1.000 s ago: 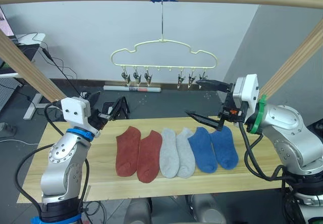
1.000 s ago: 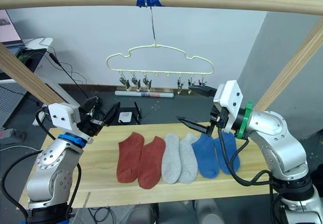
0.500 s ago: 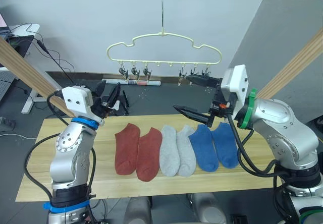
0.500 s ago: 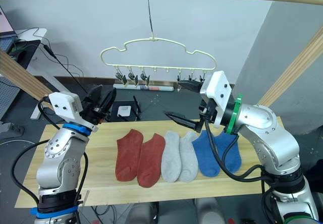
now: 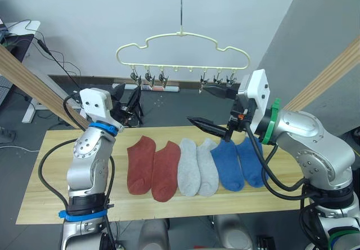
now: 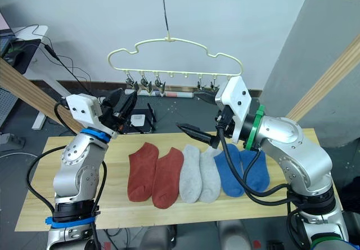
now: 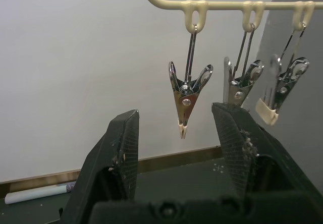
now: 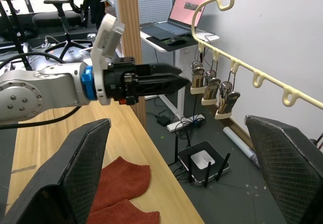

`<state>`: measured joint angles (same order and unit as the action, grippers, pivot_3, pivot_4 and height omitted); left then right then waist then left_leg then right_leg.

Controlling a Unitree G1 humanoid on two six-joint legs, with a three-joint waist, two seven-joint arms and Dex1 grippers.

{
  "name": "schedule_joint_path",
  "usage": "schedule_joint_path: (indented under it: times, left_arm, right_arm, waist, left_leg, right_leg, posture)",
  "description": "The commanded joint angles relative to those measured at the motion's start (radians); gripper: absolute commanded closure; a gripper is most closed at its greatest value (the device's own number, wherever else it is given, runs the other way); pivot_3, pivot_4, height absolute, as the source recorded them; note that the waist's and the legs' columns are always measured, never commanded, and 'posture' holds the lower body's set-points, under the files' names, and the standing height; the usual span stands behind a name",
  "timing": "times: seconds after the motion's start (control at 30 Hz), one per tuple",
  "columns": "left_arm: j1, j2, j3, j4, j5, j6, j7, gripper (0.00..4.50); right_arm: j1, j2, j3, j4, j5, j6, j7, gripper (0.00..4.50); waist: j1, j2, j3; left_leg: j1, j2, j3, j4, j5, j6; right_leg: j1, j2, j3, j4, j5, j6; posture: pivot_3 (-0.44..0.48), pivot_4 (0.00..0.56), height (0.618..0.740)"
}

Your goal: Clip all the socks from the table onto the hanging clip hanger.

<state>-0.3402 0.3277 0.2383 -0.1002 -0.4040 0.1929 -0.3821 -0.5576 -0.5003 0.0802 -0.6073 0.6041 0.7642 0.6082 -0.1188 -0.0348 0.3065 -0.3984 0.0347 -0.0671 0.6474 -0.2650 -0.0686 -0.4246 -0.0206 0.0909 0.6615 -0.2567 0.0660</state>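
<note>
Lying flat: the socks, six in a side-by-side row on the table, toes toward the robot.
Rust-red pair: at the robot's left end of the row, the two touching each other.
Light grey pair: in the middle, between the red and the blue.
Blue pair: at the right end; the heel ends lie under the right arm in the eye views.
Clip hanger: cream-yellow, hanging by its metal hook above and behind the table; all clips bare, three silver clips grouped at its left and three more at its right.
Left tool: raised above the table's back edge, below the left clip group; fingers parted, holding nothing; in the left wrist view one clip hangs in line with the gap.
Right tool: raised over the grey and blue socks, fingers spread wide and empty; the upper finger reaches up near the right clip group.
Wooden beam: slants behind the left arm.
</note>
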Motion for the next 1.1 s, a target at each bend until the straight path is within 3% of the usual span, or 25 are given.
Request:
schedule_joint_path:
  times: [0.03, 0.3, 1.07, 1.1]
  left_arm:
    - [-0.03, -0.003, -0.006, 0.002, 0.017, -0.044, 0.0, 1.99]
    - [-0.052, -0.008, -0.009, 0.012, 0.04, -0.071, 0.011, 1.99]
    - [-0.111, -0.036, -0.014, 0.066, 0.073, -0.109, 0.039, 1.99]
    - [-0.11, -0.036, -0.014, 0.066, 0.073, -0.108, 0.04, 2.17]
  right_arm:
    - [0.002, 0.004, -0.013, -0.046, 0.014, -0.023, 0.0, 0.0]
    - [-0.032, 0.022, -0.01, -0.035, 0.002, -0.003, -0.059, 0.0]
    - [-0.006, 0.002, -0.003, -0.036, -0.01, -0.013, -0.049, 0.0]
    - [-0.005, 0.002, -0.003, -0.036, -0.011, -0.013, -0.049, 0.0]
  waist:
    - [0.0, 0.0, 0.0]
    - [-0.011, 0.0, 0.002]
    - [-0.021, 0.001, 0.004]
    - [-0.021, 0.001, 0.004]
  left_leg:
    - [0.0, 0.0, 0.0, 0.0, 0.0, 0.0]
    - [0.0, 0.0, -0.001, 0.0, 0.0, 0.0]
    - [-0.001, 0.0, -0.002, 0.0, 0.0, 0.0]
    - [-0.001, 0.0, -0.002, 0.0, 0.0, 0.0]
  right_leg:
    - [0.0, 0.0, 0.0, 0.0, 0.0, 0.0]
    - [0.0, 0.0, -0.001, 0.0, 0.0, 0.0]
    - [0.0, 0.0, -0.002, 0.0, 0.0, 0.0]
    - [0.0, 0.0, -0.002, 0.0, 0.0, 0.0]
  posture:
    - [-0.235, 0.337, 0.733]
    - [-0.244, 0.338, 0.733]
    - [-0.247, 0.334, 0.733]
    - [-0.247, 0.334, 0.733]
